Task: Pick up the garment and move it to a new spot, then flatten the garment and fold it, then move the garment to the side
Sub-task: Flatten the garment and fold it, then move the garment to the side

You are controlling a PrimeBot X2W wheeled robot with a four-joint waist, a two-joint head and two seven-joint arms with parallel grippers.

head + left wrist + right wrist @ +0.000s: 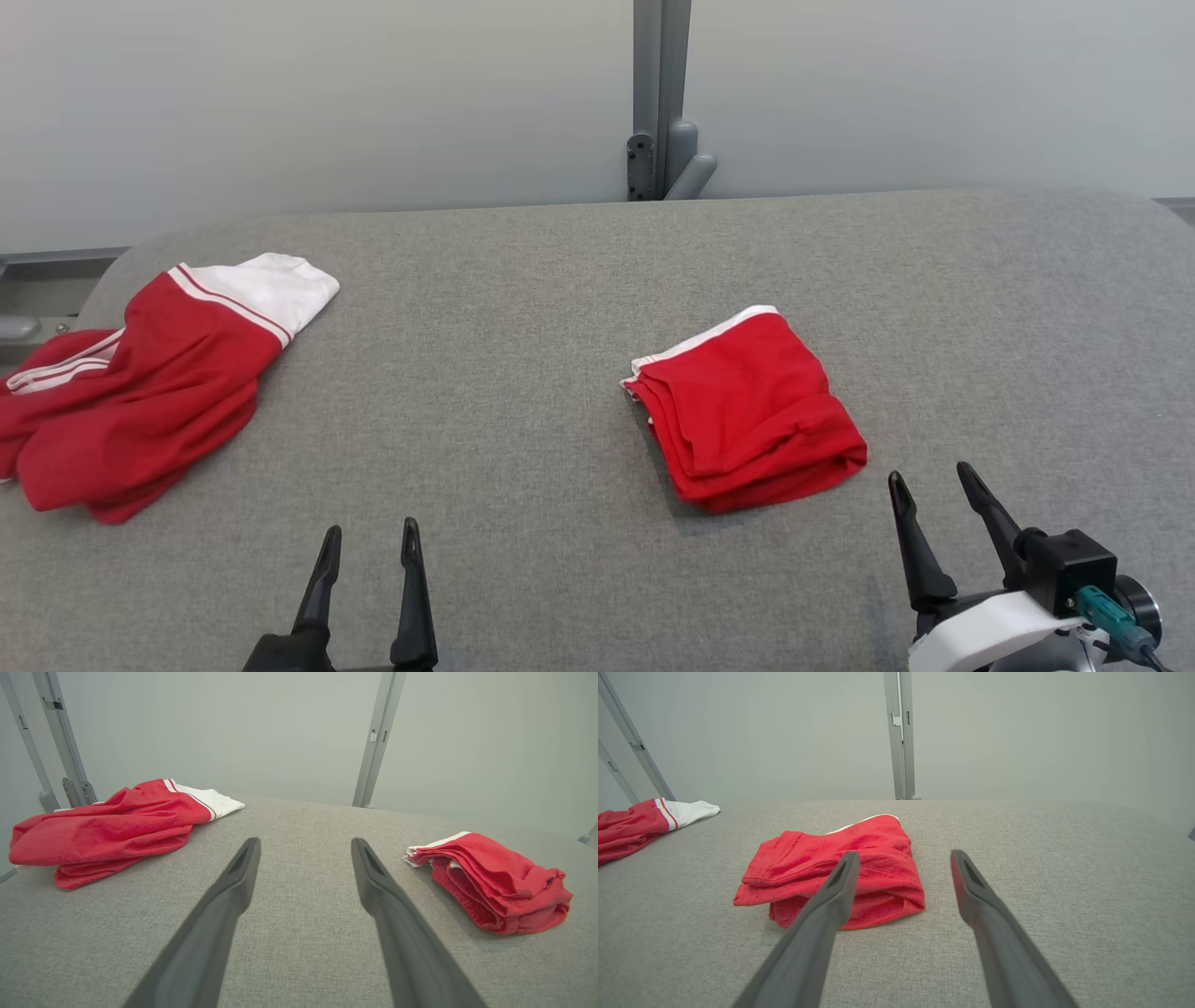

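garment [747, 411]: folded, likely awaiting side move | right pincer [929, 473]: wide, empty, near garment for grasp | left pincer [371, 527]: wide, well apart

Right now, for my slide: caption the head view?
Open left gripper and right gripper over grey table; folded red garment centre-right, crumpled red-and-white garment far left.

Bare test lab: grey padded table [560, 280], blank pale panels [280, 93], metal post [660, 93].

Observed grey woven-fabric work surface [560, 271], far corners rounded. Noted plain pale wall [280, 93] behind it, with grey metal upright [659, 56] at centre and a bracket [640, 166] at its foot. Recorded lighting as soft, even.
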